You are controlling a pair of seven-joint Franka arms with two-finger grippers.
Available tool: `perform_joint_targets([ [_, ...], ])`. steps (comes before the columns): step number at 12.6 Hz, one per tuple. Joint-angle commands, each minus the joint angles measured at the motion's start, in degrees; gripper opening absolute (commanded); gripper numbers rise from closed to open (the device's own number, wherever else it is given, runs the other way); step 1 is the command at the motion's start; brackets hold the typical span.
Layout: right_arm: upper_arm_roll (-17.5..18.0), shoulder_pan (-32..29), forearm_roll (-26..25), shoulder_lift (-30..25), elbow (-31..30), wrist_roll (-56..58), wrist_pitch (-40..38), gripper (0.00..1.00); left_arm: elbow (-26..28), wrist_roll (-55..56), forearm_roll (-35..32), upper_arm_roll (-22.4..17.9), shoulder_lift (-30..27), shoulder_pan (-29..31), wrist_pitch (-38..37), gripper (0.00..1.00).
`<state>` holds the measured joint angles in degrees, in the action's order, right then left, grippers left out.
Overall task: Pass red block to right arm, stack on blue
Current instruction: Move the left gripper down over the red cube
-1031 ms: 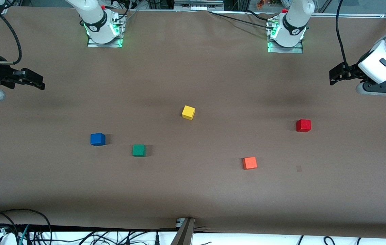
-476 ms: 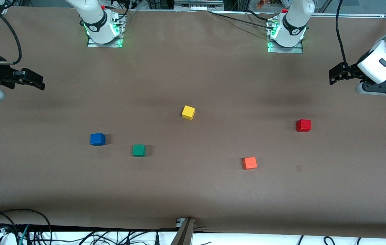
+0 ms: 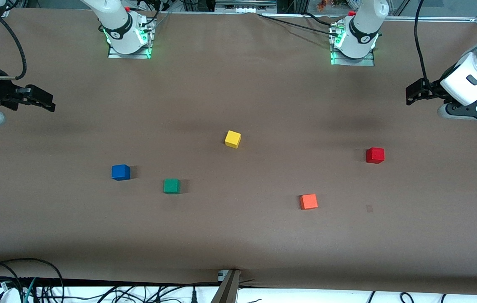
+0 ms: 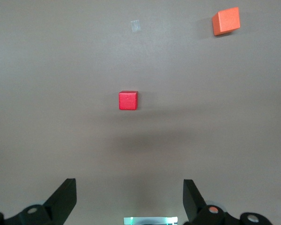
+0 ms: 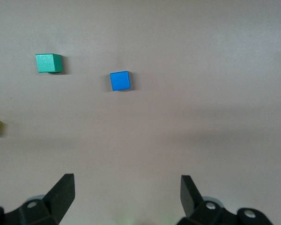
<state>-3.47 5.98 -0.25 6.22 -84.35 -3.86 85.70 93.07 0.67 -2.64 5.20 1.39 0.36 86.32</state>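
Front view: the red block (image 3: 375, 155) sits on the brown counter (image 3: 238, 235) toward the left arm's end, with the orange block (image 3: 308, 201) at about 8 o'clock from it and nearer the front camera. The blue block (image 3: 120, 172) lies well apart toward the right arm's end, the green block (image 3: 171, 185) just beside it at roughly 4 o'clock, and the yellow block (image 3: 232, 139) stands near the middle of the counter. Nothing is stacked and nothing is held.

The left gripper (image 3: 411, 93) hangs over the counter's edge at the left arm's end, at about 2 o'clock from the red block and well apart from it. In the left wrist view its fingers (image 4: 65, 197) are spread wide with nothing between them, and the red block (image 4: 128, 100) lies ahead of the gap. The right gripper (image 3: 47, 103) waits over the counter's edge at the right arm's end; its fingers (image 5: 61, 192) are likewise spread and empty, with the blue block (image 5: 120, 80) in sight.

The task looks to be at its very start, the approach to the pick-up. The next move probably calls for the left gripper to travel over the red block, descend with the fingers straddling two of its flat faces, and close.
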Motion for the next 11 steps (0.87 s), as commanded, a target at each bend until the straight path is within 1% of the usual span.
perform_joint_targets([
  [1, 0.2, -0.4, -0.5, -0.4, -0.4, 0.8, 0.4, 1.0, -1.9, -1.2, 1.0, -0.4, 1.3, 0.3, -1.5, 1.0],
  [6, 0.2, -0.3, -0.5, -0.4, -0.4, 0.6, 0.4, 1.0, -1.5, -1.8, 0.6, -0.6, 3.9, 1.3, -1.5, 1.0],
  [7, 0.2, -0.3, -0.5, -0.4, -0.4, 0.5, 0.4, 1.0, -1.0, -3.8, 0.4, -0.6, 4.2, 1.4, -1.4, 1.0],
  [9, 0.2, -0.3, -0.4, -0.4, -0.4, 0.3, 0.5, 1.0, -0.8, -6.3, 0.4, -0.6, 6.4, 3.4, -0.8, 1.0],
  [11, 0.2, -0.3, -0.4, -0.4, -0.4, 0.4, 0.5, 1.0, 0.4, -6.4, 0.4, -0.6, 9.1, 4.7, 2.1, 1.0],
])
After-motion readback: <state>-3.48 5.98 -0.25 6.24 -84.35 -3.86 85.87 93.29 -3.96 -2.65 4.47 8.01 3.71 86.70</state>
